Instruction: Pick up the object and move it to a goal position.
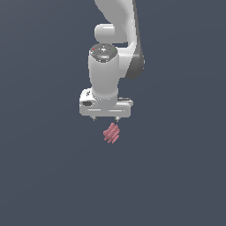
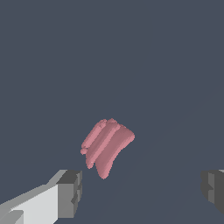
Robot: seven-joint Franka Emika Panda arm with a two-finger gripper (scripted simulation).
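Observation:
The object (image 1: 111, 133) is a small pinkish-red thing of several parallel ridged lobes, lying on the dark grey floor. In the exterior view it sits just below my white gripper (image 1: 105, 118), slightly toward that view's right. My gripper is open and empty, its two short fingertips (image 1: 94, 118) pointing down, apart from the object. In the wrist view the object (image 2: 106, 145) lies ahead of the gripper (image 2: 142, 190), nearer one finger (image 2: 70, 192) than the other, not between them.
The dark grey floor (image 1: 44, 176) spreads flat all round. The white arm (image 1: 114, 39) rises behind the gripper toward the top of the exterior view. No goal marker shows.

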